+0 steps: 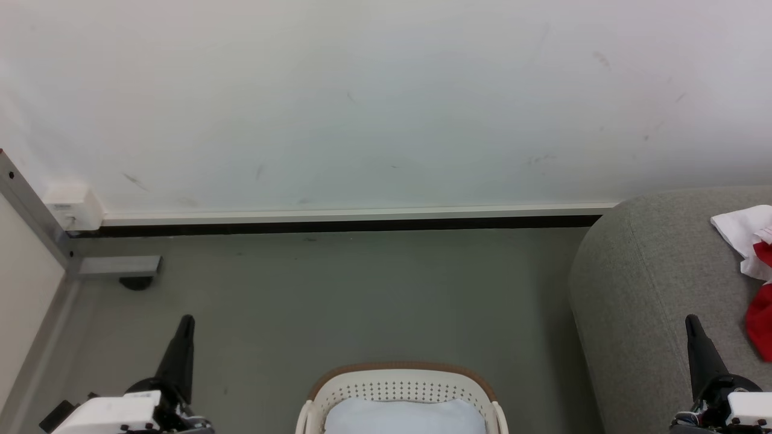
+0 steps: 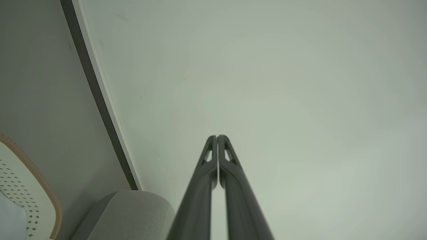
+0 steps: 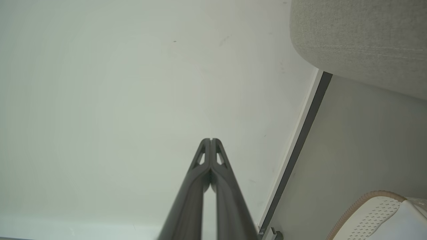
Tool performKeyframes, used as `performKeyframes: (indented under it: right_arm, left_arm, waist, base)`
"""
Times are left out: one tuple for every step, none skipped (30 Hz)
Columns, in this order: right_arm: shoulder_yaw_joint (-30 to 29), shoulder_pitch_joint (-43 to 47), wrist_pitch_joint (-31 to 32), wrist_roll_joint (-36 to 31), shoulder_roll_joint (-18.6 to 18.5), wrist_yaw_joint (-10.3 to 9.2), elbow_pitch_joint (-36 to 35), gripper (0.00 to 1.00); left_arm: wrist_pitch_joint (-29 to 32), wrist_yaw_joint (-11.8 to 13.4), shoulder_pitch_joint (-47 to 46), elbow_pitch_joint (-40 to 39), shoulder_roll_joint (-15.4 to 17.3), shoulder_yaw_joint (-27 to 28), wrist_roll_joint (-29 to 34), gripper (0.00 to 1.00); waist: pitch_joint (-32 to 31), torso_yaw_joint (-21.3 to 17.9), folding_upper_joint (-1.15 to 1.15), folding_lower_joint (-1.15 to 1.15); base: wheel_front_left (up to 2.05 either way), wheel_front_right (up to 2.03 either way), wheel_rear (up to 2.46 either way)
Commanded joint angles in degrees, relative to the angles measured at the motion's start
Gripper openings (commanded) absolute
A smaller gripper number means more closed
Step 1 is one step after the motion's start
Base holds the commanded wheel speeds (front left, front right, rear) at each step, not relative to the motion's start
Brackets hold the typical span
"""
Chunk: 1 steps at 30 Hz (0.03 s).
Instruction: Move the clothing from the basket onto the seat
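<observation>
From the head camera I see the basket point(image 1: 401, 367) low in the middle on the grey floor point(image 1: 338, 289), its brown rim toward the wall point(image 1: 386, 102) and a plain pale pad point(image 1: 404, 417) lying inside it. The seat point(image 1: 651, 271) stands to my right of the basket, and the clothing point(image 1: 754, 241), a white piece with red folds beside it, lies on top of the seat at the picture's right edge, partly cut off. My left gripper point(image 1: 188, 319) hangs over the floor left of the basket, and my right gripper point(image 1: 690, 319) hangs over the seat's near side, each showing as one dark spike, touching nothing. Along the left wrist I see the left gripper point(image 2: 217, 137) with its fingertips pressed together, holding nothing, pointing at the wall; the basket point(image 2: 33, 170) and a corner of the seat point(image 2: 133, 213) sit low left. Along the right wrist the right gripper point(image 3: 211, 140) is likewise closed tip to tip and bare, with the seat point(image 3: 360, 40) at the upper right and the basket point(image 3: 373, 206) with its pad point(image 3: 412, 223) at the lower right.
</observation>
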Motion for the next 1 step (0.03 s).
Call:
performKeyframes:
  right_arm:
    - [0.1, -0.6, -0.1, 0.2, -0.3, -0.12, -0.2, 0.0]
  left_arm:
    - [0.2, -0.3, -0.5, -0.2, 0.1, 0.1, -0.7, 0.0]
  waist:
    - [0.0, 0.0, 0.0, 0.0]
  base:
    - [0.0, 0.0, 0.0]
